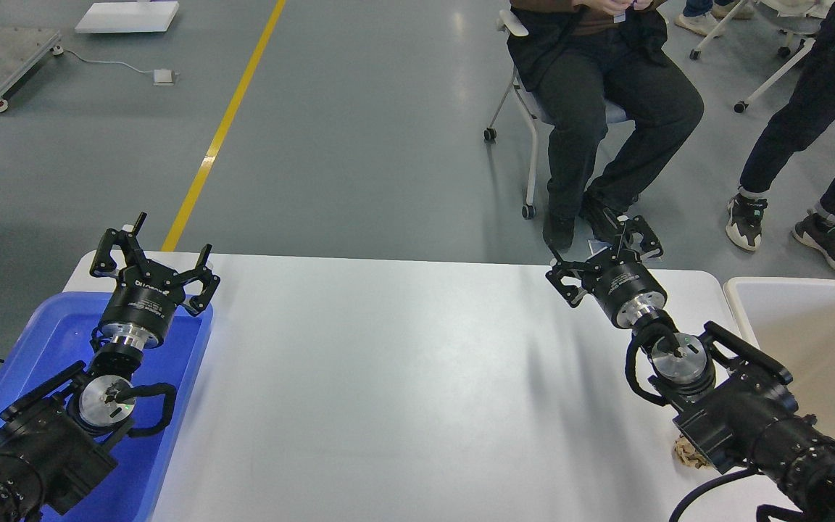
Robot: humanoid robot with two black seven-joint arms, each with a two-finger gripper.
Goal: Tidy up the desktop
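Observation:
The desktop [403, 377] is a wide white tabletop with rounded corners, bare across its middle. My left gripper [153, 250] hangs open over the far end of the blue tray [185, 377], nothing between its fingers. Over the desktop's far right corner my right gripper [602, 254] is open too, and empty. A small crumpled brownish scrap [687, 453] lies on the desktop near its right edge, partly hidden under my right forearm.
A beige-white tub [809, 341] stands against the desktop's right edge. The blue tray lies at the left edge, under my left arm. Beyond the far edge a seated person [606, 101] and a standing person [809, 145] are close to the right corner.

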